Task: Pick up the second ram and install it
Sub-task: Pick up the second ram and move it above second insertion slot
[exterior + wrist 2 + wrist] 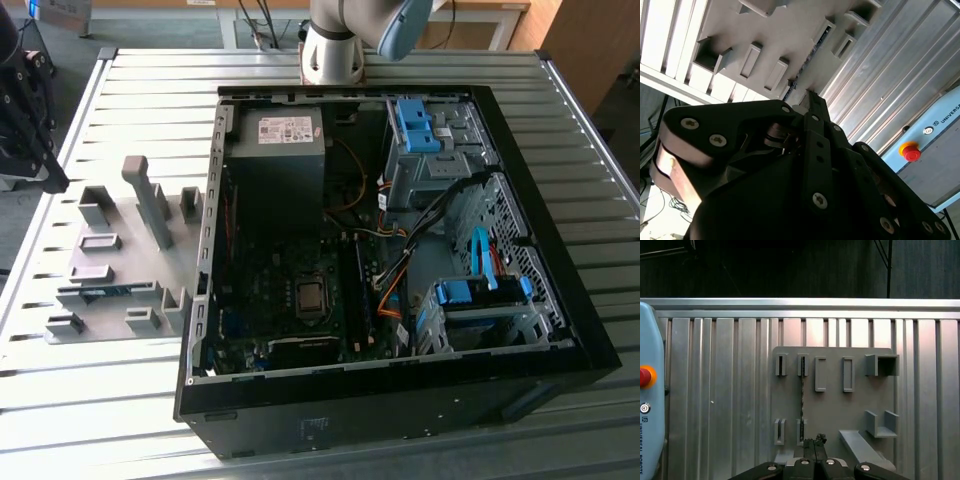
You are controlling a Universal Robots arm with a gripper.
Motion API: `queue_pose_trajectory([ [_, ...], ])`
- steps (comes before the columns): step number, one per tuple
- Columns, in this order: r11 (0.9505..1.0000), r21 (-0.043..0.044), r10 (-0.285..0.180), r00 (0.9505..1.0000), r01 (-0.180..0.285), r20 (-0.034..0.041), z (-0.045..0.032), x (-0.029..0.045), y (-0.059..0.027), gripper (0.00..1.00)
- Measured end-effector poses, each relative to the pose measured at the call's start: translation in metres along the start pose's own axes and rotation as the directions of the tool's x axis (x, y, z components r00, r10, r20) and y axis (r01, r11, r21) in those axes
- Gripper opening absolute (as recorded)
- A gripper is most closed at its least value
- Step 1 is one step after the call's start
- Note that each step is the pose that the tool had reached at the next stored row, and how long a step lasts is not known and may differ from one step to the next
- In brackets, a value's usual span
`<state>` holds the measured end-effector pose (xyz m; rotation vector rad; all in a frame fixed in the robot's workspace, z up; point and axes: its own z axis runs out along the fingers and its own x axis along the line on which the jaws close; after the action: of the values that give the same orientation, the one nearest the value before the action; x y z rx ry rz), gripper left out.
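Note:
The second ram [105, 292] is a thin blue stick standing on edge in the grey fixture plate [120, 225], on the table at the exterior view's left of the open computer case [400, 400]. In the first wrist view the ram [802, 400] shows edge-on as a dark line between two pairs of slotted blocks. My gripper [814, 441] hangs well above the plate, in line with the ram's near end, fingers closed together and holding nothing. In the second wrist view the gripper [812, 96] points toward the ram [807, 57] far below.
The green motherboard [290, 300] with long black slots [355, 290] lies inside the case, beside cables and blue drive cages [480, 292]. A pale blue pendant with a red button [644, 376] lies on the ribbed metal table [715, 390]. Taller grey blocks [150, 200] rise from the fixture plate.

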<state>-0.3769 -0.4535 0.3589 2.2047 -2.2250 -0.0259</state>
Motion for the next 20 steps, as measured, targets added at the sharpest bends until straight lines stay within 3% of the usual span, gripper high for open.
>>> queue_pose_trajectory([
  [3,1.0,0.0001,0.0,1.0,0.0,0.0,0.0001,0.0,0.0,0.11],
  [5,1.0,0.0,0.0,1.0,0.0,0.0,0.0001,0.0,0.0,0.16],
  [6,1.0,0.0,0.0,1.0,0.0,0.0,0.0001,0.0,0.0,0.24],
  [11,1.0,0.0001,0.0,1.0,0.0,0.0001,0.0007,0.0,0.0,0.25],
  [12,1.0,0.0001,0.0,1.0,0.0,0.0,0.001,0.0,0.0001,0.31],
  [20,1.0,0.0003,0.001,1.0,-0.001,-0.0005,0.0075,0.0001,0.0018,0.31],
])
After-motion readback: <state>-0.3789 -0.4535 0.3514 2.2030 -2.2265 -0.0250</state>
